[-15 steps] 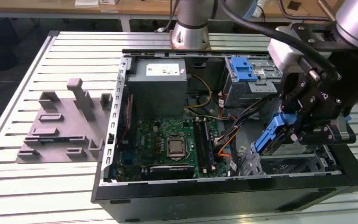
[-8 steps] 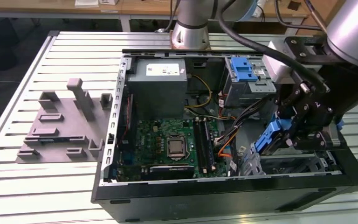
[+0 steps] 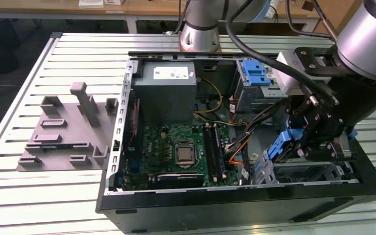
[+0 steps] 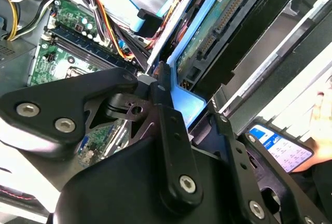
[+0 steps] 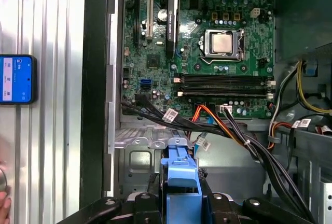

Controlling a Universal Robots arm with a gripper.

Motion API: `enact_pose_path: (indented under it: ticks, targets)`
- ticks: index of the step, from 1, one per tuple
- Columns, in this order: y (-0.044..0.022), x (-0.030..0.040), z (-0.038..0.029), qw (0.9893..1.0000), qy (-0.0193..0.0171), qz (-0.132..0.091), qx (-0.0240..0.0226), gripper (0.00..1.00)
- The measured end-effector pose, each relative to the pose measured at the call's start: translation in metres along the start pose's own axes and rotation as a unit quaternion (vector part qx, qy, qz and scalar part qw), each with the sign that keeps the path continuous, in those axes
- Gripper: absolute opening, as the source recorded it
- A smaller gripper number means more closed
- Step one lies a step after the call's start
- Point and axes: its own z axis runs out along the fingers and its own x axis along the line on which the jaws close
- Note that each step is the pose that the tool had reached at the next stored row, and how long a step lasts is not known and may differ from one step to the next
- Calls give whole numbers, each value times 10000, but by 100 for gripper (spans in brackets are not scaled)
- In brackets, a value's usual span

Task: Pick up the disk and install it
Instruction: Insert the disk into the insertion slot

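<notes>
Gripping the disk (image 3: 285,147) by its blue plastic frame, the gripper (image 3: 318,147) is seen in the exterior view lowered into the open computer case (image 3: 240,203), at the corner of the case nearest the exterior view's right. The disk is held on edge and tilted, just above the silver drive bay (image 3: 305,171) at that corner, with the green motherboard (image 3: 175,147) lying beside it toward the exterior view's left. In the first wrist view the blue frame of the disk (image 5: 180,182) is pinched between the black fingers (image 5: 148,203), which are pressed against its two sides, and the motherboard (image 5: 207,37) with its processor socket (image 5: 223,44) is spread beyond it. Black, orange and red cables (image 5: 228,130) are draped between the board and the held disk. In the second wrist view the underside circuit board of the disk (image 4: 218,32) is shown beside one finger (image 4: 168,130), and the blue frame is met by that finger's tip. The grey power supply (image 3: 168,93) is mounted at the far end of the case from the disk, and a blue-latched cage (image 3: 256,83) is fixed just beyond the gripper. A phone (image 5: 16,79) is held in a hand over the slatted table (image 3: 18,196) outside the case wall, and a grey fixture block (image 3: 67,132) is placed on the table on the other side of the case.
</notes>
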Motion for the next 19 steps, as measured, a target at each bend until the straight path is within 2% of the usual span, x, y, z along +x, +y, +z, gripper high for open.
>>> enact_pose_path:
  ticks: [7, 8, 14, 16, 17, 19]
  targets:
    - [0, 1, 18, 10000, -2, 0, 0, 38]
    - [-1, 1, 23, 10000, -2, 0, 0, 44]
    - [-2, 3, 69, 10000, -2, 0, 1, 42]
    - [-1, 3, 70, 10000, 0, 0, 2, 30]
    - [-1, 3, 70, 10000, -1, 0, 2, 30]
    - [-2, 3, 71, 10000, -2, 0, 2, 18]
